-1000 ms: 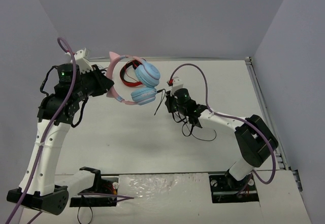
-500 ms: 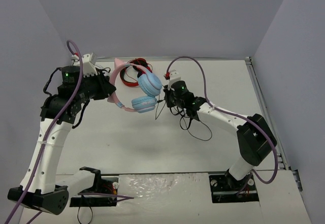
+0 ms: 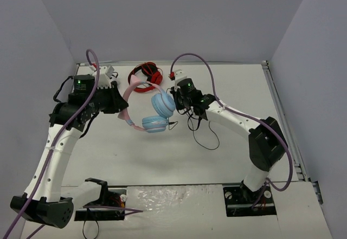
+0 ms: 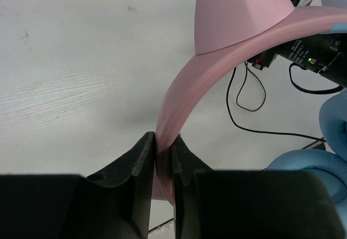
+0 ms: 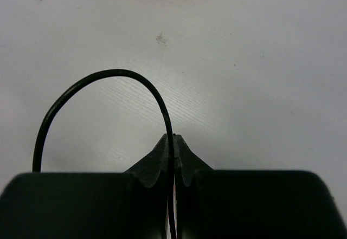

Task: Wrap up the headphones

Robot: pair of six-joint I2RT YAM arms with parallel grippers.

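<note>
Since a second ago, swung the headphones (image 3: 149, 106) rightward and nearer, still overlapping the red-and-black headphones (image 3: 145, 76) in the top view. Brought the right end effector (image 3: 180, 99) upward, close beside the blue ear cups. Counted: two arms, two pairs of headphones, one thin black cable (image 3: 205, 136). Clenched on the pink headband with the left end effector (image 4: 162, 144), holding the headphones over the bench (image 3: 108, 152). Pinched the cable in the right end effector, slack looping down onto the bench.
</note>
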